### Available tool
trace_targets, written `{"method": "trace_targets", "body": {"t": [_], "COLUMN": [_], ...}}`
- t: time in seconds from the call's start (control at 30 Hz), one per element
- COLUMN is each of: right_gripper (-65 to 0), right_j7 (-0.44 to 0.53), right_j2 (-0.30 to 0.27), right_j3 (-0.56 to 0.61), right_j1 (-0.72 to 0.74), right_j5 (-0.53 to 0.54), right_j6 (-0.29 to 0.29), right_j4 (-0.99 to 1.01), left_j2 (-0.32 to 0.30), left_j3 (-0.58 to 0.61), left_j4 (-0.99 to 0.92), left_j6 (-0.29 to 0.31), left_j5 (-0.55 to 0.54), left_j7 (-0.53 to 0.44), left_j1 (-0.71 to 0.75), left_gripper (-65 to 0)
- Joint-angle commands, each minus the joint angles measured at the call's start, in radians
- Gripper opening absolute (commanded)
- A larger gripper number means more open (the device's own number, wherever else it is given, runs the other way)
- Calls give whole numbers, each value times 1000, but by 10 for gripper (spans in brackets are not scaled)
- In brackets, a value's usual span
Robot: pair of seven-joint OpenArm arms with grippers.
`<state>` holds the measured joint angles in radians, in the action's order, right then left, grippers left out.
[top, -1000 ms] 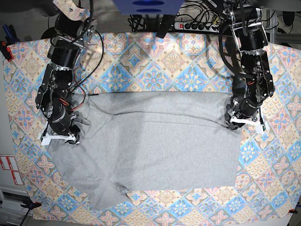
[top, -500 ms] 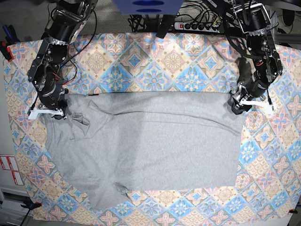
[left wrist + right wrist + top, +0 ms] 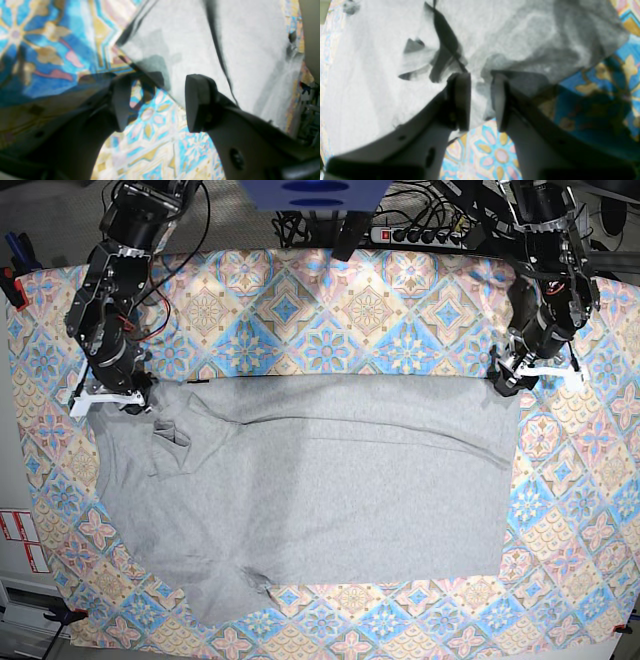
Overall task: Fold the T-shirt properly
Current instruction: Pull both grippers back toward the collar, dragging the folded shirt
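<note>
So the big light heather-grey cotton T-shirt [image 3: 310, 490] is lying spread out plain side up on the colourful tile-patterned tablecloth [image 3: 330, 320], folded flat along its far edge, with a sleeve sticking out at the near corner of the shirt and some rumpled fabric bunched at the far corner by the right arm. The left gripper [image 3: 155, 100] sits right at the shirt's other far corner with its dark jaws spread wide and released, nothing between them, only tablecloth showing in the gap and the shirt edge just beyond the tips. The right gripper [image 3: 480, 100] has its jaws partway apart with crumpled grey fabric sitting between them, but honestly I can't tell whether it's actually pinching the cloth.
</note>
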<state>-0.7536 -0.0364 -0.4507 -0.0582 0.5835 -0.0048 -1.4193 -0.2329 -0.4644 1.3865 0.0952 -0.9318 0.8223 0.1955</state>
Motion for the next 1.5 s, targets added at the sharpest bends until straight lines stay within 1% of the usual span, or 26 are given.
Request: {"method": "trace_targets", "body": {"t": [0.0,0.17,0.33,0.43,0.5,0.53,0.7,0.8,0.9,0.97,1.03,1.13,1.2,1.27,1.37,1.47], "right_gripper": [-496,-496,-497,-497,-497,-494,-493,-493,-491,-485,-453,-382,-350,-330,-325,-325], "right_j7": [16,16,18,21,21,19,15,15,12,-25,-59,-73,-74,-73,-68,-68], "right_j2": [-13,-13,-12,-12,-12,-12,-13,-13,-10,-9,-9,-9,-9,-9,-13,-13], "right_j3": [-1,-1,-1,-1,-1,-1,-1,-6,-69,-119,-168,-227,-230,-231,-231,-231], "right_j1": [11,11,1,-4,-4,-4,-2,-2,-4,-4,-4,1,4,5,21,79], "right_j5": [8,10,10,10,10,10,10,10,10,10,10,10,10,10,10,10], "right_j6": [9,9,9,9,9,9,9,9,9,9,9,9,9,9,9,9], "right_j4": [-19,-21,-21,-19,-15,-13,7,5,2,-1,-1,13,36,73,137,183], "left_j2": [-12,-12,-12,-12,-12,-12,-12,-12,-12,-12,-12,-12,-10,-3,-1,0], "left_j3": [-3,-3,3,3,6,13,28,28,28,28,28,29,29,29,29,29], "left_j4": [-5,-111,-213,-250,-250,-250,-250,-250,-250,-250,-250,-250,-250,-250,-250,-250], "left_j6": [8,8,8,8,8,8,10,10,10,8,8,8,8,8,8,8], "left_j5": [-13,-13,-13,-11,-11,-14,-16,-16,-16,-16,-14,-14,-13,-13,-13,-11], "left_j7": [-7,-8,-42,-36,-34,-33,-33,-33,-33,-33,-33,-33,-33,-33,-33,-33], "left_j1": [-15,-67,-116,-146,-150,-150,-150,-147,-147,-147,-146,-146,-146,-147,-147,-147], "left_gripper": [-296,-296,-296,-320,-362,-400,-650,-650,-650,-650,-650,-650,-650,-650,-650,-650]}}
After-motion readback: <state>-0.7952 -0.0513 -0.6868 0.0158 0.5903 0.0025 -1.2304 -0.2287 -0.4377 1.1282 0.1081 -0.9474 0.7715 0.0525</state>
